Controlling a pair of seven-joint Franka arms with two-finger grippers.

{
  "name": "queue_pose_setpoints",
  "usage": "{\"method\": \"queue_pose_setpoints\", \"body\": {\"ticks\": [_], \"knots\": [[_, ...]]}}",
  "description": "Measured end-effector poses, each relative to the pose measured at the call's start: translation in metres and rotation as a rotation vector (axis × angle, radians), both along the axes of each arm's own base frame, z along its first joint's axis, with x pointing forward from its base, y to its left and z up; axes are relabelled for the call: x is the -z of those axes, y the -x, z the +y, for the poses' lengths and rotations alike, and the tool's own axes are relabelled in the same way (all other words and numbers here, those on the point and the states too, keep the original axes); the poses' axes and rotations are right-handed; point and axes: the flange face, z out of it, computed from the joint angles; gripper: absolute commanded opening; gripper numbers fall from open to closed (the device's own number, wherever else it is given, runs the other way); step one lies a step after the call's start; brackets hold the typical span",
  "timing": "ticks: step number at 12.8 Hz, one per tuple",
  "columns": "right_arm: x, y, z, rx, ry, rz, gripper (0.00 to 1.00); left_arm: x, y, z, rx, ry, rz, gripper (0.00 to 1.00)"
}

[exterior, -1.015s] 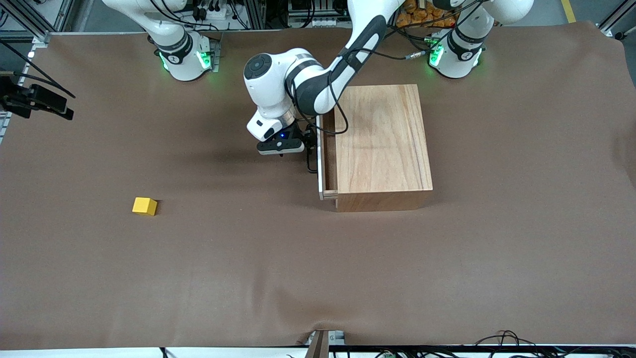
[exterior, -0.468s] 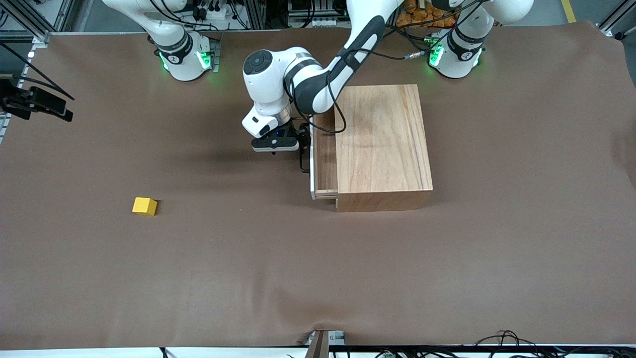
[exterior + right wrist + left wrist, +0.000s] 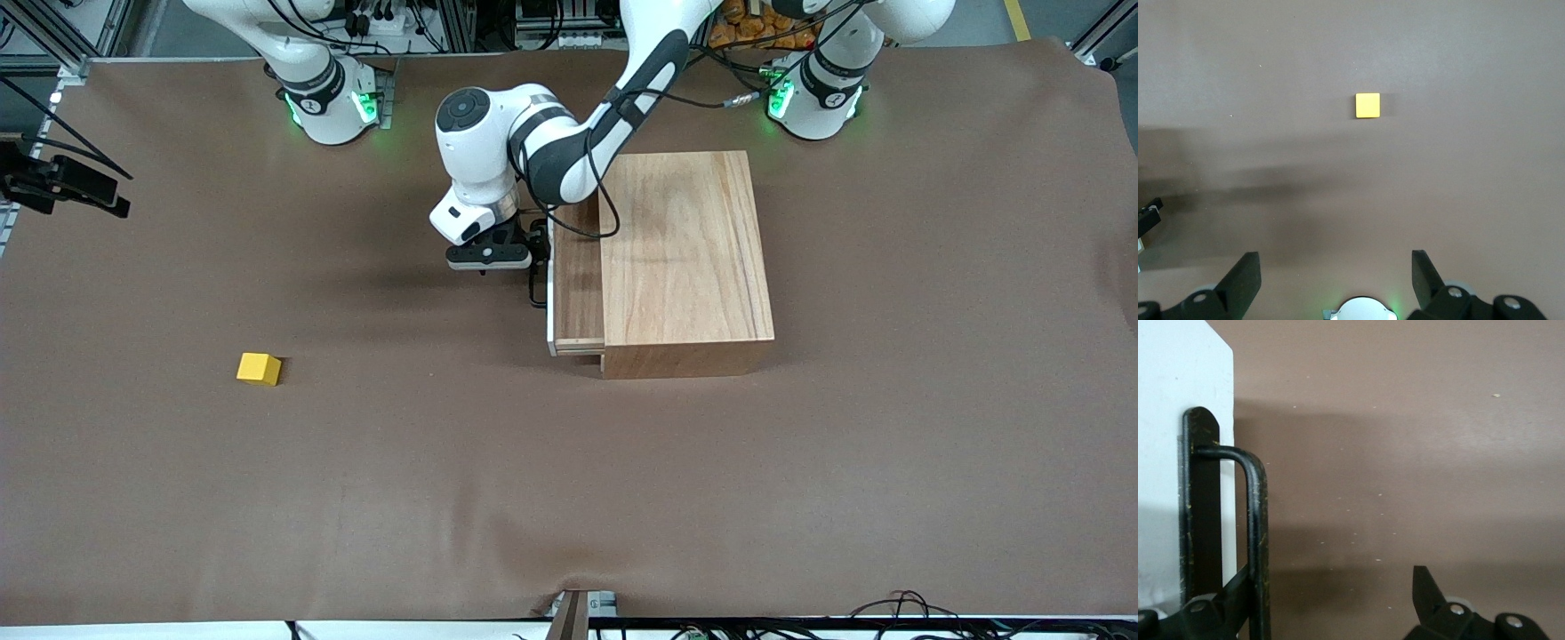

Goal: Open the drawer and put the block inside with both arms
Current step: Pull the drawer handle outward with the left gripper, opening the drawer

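The drawer [image 3: 576,283] stands partly pulled out of the wooden box [image 3: 680,258]. Its white front panel [image 3: 1171,453] and black bar handle [image 3: 1257,520] face the right arm's end of the table. My left gripper [image 3: 532,258] is at the handle, open, with one finger [image 3: 1228,597] hooked between bar and panel and the other finger [image 3: 1425,587] well clear of the bar. The yellow block [image 3: 259,368] lies alone on the brown cloth, nearer the front camera. My right gripper [image 3: 1335,280] hangs open and empty high above the table, with the block [image 3: 1367,105] below it.
The brown cloth [image 3: 444,462] covers the whole table. My black right gripper juts in at the right arm's end. Cables lie along the table's front edge [image 3: 889,609]. The right arm's green-lit base [image 3: 331,105] stands at the back.
The drawer has slid farther out of the box toward the right arm's end. My left gripper moved the same way with the handle. The block has not moved.
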Motion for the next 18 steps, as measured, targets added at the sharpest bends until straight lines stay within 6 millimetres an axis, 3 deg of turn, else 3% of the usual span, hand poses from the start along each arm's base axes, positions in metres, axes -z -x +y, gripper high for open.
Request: {"method": "queue_pose_setpoints", "body": {"ticks": [10,14,16,18], "knots": [[0.003,-0.002,-0.003,0.005,0.000,0.000,1.00,-0.001,0.006,-0.018,-0.018,0.160,0.020,1.00],[0.026,-0.017,-0.032,0.062,-0.026,0.003,1.00,-0.008,0.007,-0.021,-0.045,0.170,0.023,1.00],[0.033,-0.021,-0.031,0.063,-0.049,0.010,1.00,-0.016,0.007,-0.022,-0.056,0.159,0.032,1.00],[0.031,-0.021,-0.029,0.060,-0.050,0.006,1.00,-0.041,0.005,-0.018,-0.065,0.147,0.039,1.00]]}}
